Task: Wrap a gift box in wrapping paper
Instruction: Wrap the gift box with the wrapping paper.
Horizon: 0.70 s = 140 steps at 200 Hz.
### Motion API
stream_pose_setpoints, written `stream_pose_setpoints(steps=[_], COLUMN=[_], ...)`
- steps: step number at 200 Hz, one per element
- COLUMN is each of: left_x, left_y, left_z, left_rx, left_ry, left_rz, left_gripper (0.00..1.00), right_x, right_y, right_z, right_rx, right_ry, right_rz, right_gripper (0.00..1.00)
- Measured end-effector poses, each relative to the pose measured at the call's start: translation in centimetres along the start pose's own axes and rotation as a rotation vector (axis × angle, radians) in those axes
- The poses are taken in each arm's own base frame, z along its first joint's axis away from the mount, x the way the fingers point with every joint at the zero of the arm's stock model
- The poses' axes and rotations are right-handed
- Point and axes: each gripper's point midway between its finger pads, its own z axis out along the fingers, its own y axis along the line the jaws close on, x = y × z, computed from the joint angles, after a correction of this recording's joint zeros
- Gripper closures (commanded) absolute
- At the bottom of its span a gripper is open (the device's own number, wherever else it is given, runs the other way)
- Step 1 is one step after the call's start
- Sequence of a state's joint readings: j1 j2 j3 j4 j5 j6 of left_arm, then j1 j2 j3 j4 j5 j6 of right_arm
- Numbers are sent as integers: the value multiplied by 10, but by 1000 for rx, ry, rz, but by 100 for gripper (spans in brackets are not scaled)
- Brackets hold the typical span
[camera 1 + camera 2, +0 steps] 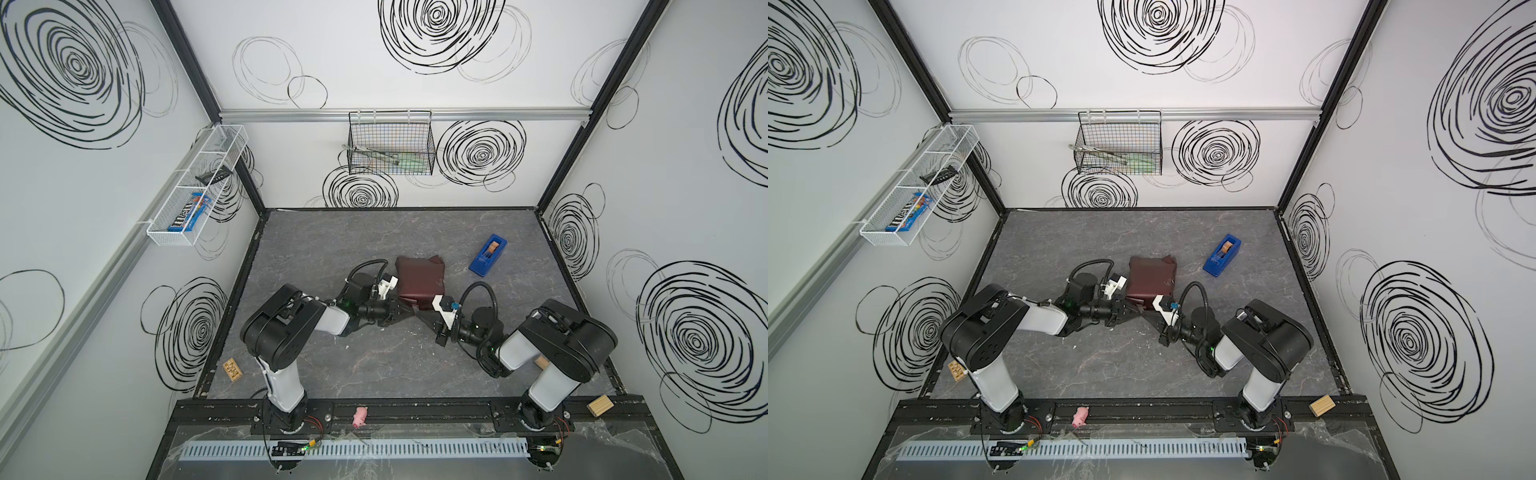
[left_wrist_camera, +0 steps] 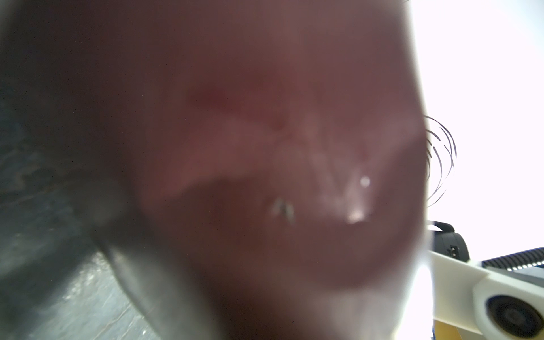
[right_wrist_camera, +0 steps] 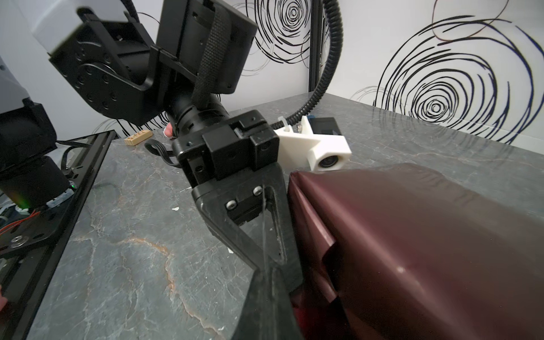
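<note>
The maroon wrapping paper is folded round a squarish package in the middle of the table; the gift box is hidden under it. A loose fold sticks out at its far right corner. My left gripper and right gripper meet tip to tip at the package's near side, both shut. In the right wrist view the left gripper lies against the paper, touching my right gripper. Blurred paper fills the left wrist view. Whether paper is pinched is unclear.
A bright blue tape dispenser stands to the right behind the package. Wooden blocks lie at the table's near corners, a pink toy on the front rail. A wire basket hangs on the back wall.
</note>
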<state>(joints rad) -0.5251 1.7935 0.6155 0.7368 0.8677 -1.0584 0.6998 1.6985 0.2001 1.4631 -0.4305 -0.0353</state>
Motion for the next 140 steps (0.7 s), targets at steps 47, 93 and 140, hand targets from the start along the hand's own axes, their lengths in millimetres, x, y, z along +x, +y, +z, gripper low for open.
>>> stream_pose_setpoints(steps=[47,93,140], left_x=[0,0,0], left_y=[0,0,0], left_z=[0,-1,-1], left_rx=[1,2,2], left_ry=[2,1,2], left_rz=[0,-1,-1], left_gripper=[100,100,100], right_x=[3,-1,0], right_y=[-15,-17,-11], right_z=[-1,-1,-6], right_rx=[44,49,33], right_ry=[0,-16,-20], right_rz=[-12,-22,-24], right_gripper=[97,85,72])
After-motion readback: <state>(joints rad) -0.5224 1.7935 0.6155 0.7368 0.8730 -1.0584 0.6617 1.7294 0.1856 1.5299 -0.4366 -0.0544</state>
